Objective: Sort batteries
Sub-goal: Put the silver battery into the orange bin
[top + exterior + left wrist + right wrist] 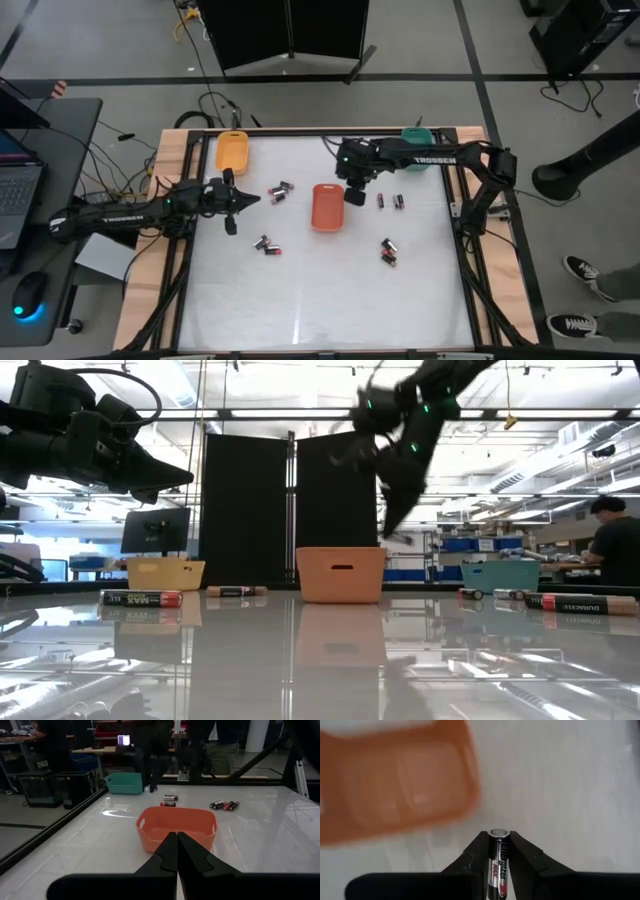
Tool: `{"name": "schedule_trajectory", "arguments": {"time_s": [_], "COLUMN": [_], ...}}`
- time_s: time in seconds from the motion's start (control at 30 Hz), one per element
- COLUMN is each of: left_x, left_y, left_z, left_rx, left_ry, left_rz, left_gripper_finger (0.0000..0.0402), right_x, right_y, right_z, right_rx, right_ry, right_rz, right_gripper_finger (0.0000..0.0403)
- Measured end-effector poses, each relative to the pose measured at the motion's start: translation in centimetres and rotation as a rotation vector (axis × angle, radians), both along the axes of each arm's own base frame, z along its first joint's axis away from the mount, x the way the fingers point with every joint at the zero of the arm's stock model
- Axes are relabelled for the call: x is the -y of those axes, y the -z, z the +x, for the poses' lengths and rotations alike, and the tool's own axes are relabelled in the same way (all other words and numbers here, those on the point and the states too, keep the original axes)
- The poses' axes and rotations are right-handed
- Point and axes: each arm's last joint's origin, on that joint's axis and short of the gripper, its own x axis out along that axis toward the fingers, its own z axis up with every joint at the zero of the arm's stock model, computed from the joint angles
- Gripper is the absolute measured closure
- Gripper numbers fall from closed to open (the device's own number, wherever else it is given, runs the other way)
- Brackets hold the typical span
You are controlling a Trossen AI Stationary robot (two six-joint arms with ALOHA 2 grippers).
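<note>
High view: the big white table [320,290] fills the middle, with a dark arm on each side. The left gripper [236,200] hangs over the table with its two fingers pressed together, and it holds nothing. The right gripper [356,192] is up in the air, just beside the red-orange tray [327,207]. Its fingers are shut on a battery [496,865], which stands between them with its silvery end poking out past the tips.

The red-orange tray sits straight ahead of the left gripper's tips and a little to one side of the right gripper's tips. An orange tray [232,151] stands at the far edge, behind the left gripper. A teal tray [418,136] stands at the far edge too, behind the right arm.

The other batteries lie flat on the table. A few are just past the left gripper's tips, between them and the red-orange tray. A few more [267,245] lie near the left gripper, toward the front. Three lie close beside the right gripper. Another small bunch [388,251] lies farther from it, toward the front.
</note>
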Motion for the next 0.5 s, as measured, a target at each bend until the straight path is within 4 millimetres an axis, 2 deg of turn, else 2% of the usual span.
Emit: {"name": "schedule_trajectory", "arguments": {"time_s": [0.17, 0.3, 0.4, 0.5], "left_x": [0.0, 0.0, 0.0, 0.0], "left_y": [0.0, 0.0, 0.0, -0.1], "left_z": [0.0, 0.0, 0.0, 0.0], "left_rx": [0.0, 0.002, 0.002, 0.005], "left_ry": [0.0, 0.0, -0.001, -0.001], "left_rz": [0.0, 0.001, 0.001, 0.001], "left_gripper_finger": [0.0394, 0.0394, 0.0394, 0.0394], "right_x": [-3.1, -4.4, -4.9, -5.4], "right_y": [-1.4, -1.5, -1.3, -0.2], "right_z": [2.0, 2.6, 3.1, 3.7], "right_rx": [0.134, 0.179, 0.196, 0.178], "right_ry": [-0.034, -0.021, -0.009, -0.021], "right_rz": [0.012, 0.043, 0.054, 0.07], "right_gripper_finger": [0.0342, 0.0341, 0.0342, 0.0341]}}
